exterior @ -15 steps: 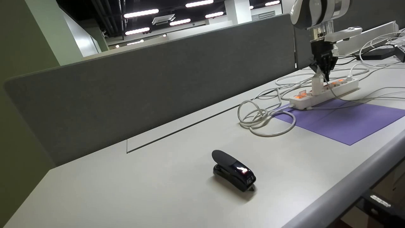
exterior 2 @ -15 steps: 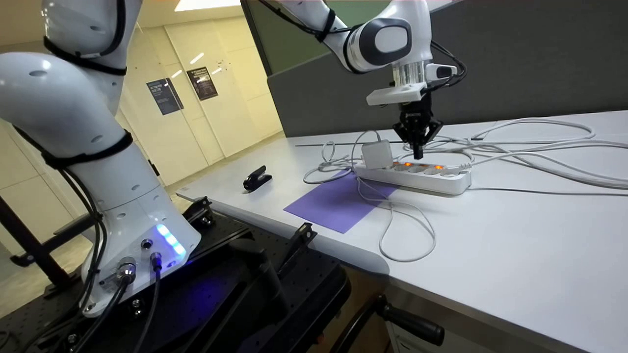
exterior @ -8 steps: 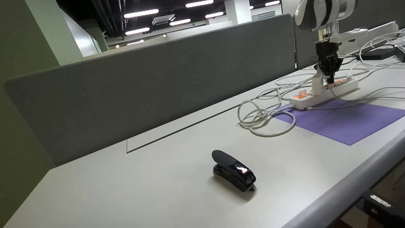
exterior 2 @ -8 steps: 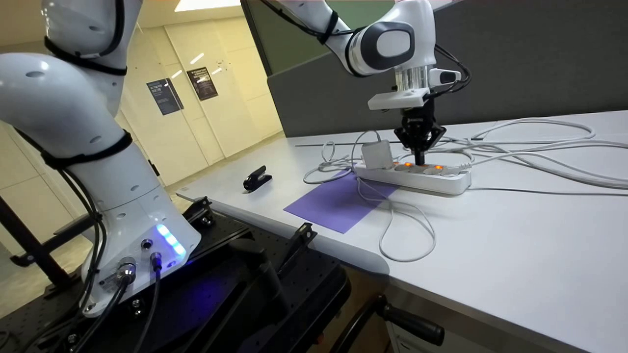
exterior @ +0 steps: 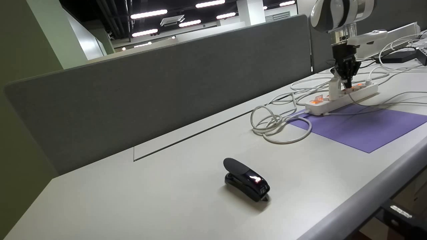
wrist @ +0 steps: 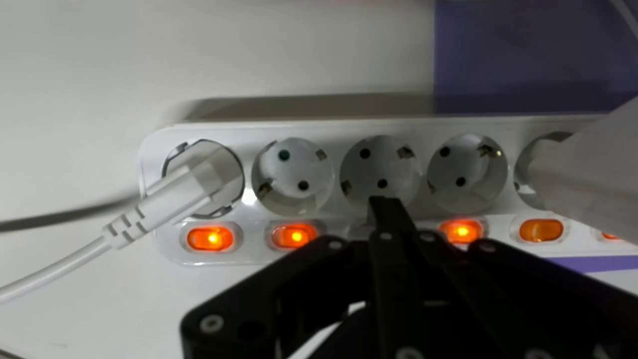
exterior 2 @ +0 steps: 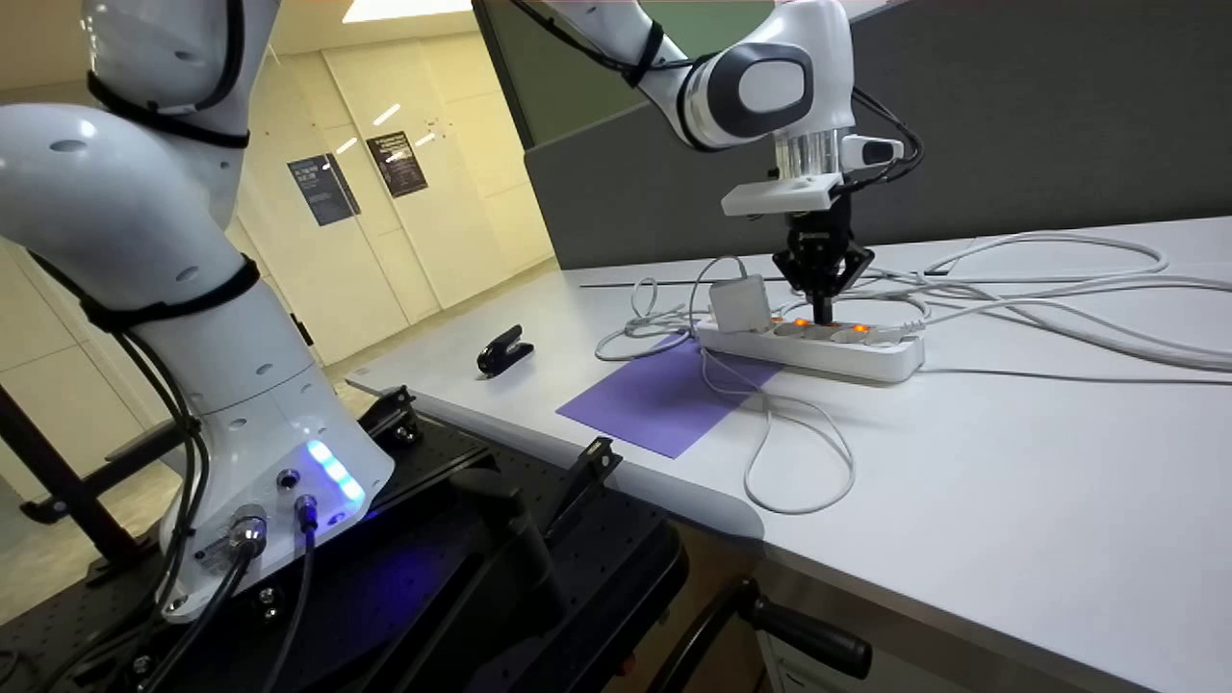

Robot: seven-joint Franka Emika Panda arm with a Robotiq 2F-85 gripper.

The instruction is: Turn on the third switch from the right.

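Note:
A white power strip (exterior 2: 847, 360) lies on the table in both exterior views, with a row of orange switches along one edge. In the wrist view, a lit switch (wrist: 210, 239) and a second lit switch (wrist: 294, 235) show left of my gripper (wrist: 385, 200). Another lit switch (wrist: 461, 231) and an unlit orange switch (wrist: 541, 230) show to its right. The switch between these pairs is mostly hidden behind my black fingers. My gripper is shut, fingertips together, pointing down at or just above the strip; I cannot tell if they touch.
A white adapter (exterior 2: 740, 304) stands in a socket beside the gripper. A white plug (wrist: 179, 194) fills the end socket. Cables (exterior: 282, 128) loop around the strip. A purple sheet (exterior: 363, 123) lies next to it, and a black stapler (exterior: 247, 180) farther off.
Over the second, my gripper has come down onto or close to the strip and shifted slightly along it, away from the adapter. In the last half second it has barely moved.

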